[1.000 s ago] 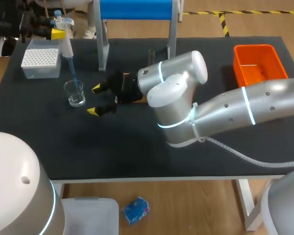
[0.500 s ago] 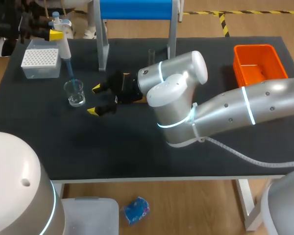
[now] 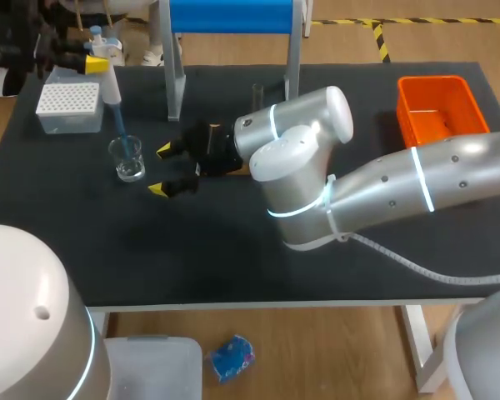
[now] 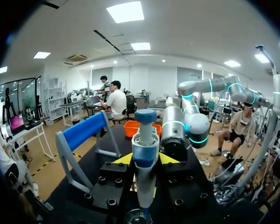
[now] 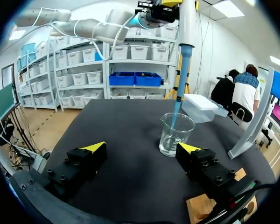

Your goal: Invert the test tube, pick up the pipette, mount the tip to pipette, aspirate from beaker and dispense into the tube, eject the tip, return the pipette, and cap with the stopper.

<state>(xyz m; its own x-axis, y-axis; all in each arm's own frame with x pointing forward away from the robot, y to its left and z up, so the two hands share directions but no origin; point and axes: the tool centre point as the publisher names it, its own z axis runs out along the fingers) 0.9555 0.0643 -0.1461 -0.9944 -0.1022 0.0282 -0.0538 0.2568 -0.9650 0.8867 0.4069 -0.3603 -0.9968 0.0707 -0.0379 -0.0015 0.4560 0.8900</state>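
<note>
Overhead head view and close, low right wrist view share the beaker (image 3: 128, 158).

This is a lab, a place for tests with liquids, and robots do the work here. A small clear glass beaker (image 3: 128, 159) stands on the black tabletop (image 3: 233, 258), toward its far left corner. A pipette (image 3: 111, 82) with a thin blue tip hangs straight down over the beaker, and the tip is inside the glass. At the far left corner sits a white box of pipette tips (image 3: 68, 103) with rows of little holes on top. An orange bin (image 3: 441, 108) sits at the far right corner. A big silver robot arm (image 3: 417, 187) with glowing rings reaches across the tabletop from the right.
</note>
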